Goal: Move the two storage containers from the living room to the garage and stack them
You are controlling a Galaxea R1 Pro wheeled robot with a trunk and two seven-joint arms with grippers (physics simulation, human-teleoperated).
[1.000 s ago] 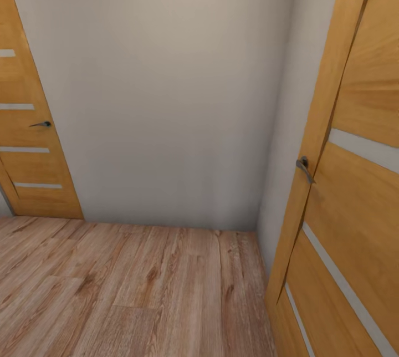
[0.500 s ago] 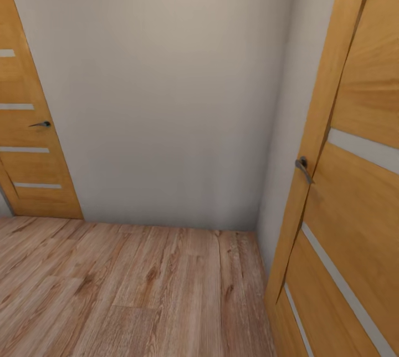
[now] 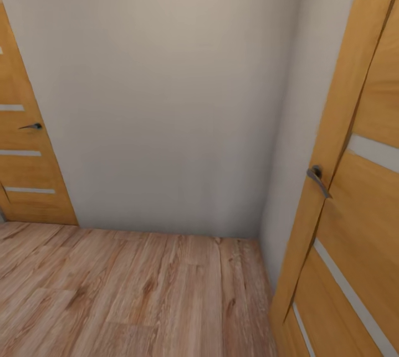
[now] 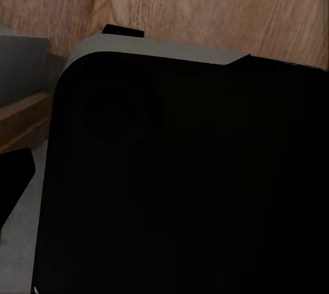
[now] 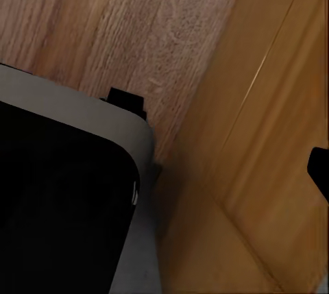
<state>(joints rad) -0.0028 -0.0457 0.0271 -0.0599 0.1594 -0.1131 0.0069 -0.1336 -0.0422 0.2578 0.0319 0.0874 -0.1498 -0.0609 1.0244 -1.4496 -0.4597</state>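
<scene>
Between the earlier head frame and now the camera has shifted: the right door (image 3: pixel 354 207) looms larger, the left door (image 3: pixel 22 152) slips toward the edge. Neither orange-red bin is in sight. Left wrist view: dark robot base (image 4: pixel 178 177) above wood planks (image 4: pixel 205 6). Right wrist view: the door (image 5: pixel 260 170) stands close, so clipping it is the risk. Either end effector's opening cannot be told.

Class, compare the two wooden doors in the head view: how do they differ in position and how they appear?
The left door stands farther off, against the back wall; the right door looms close by the side wall. The left door's handle looks small and dark; the right door's handle looks larger and grey. Both doors are orange wood with pale horizontal stripes.
</scene>
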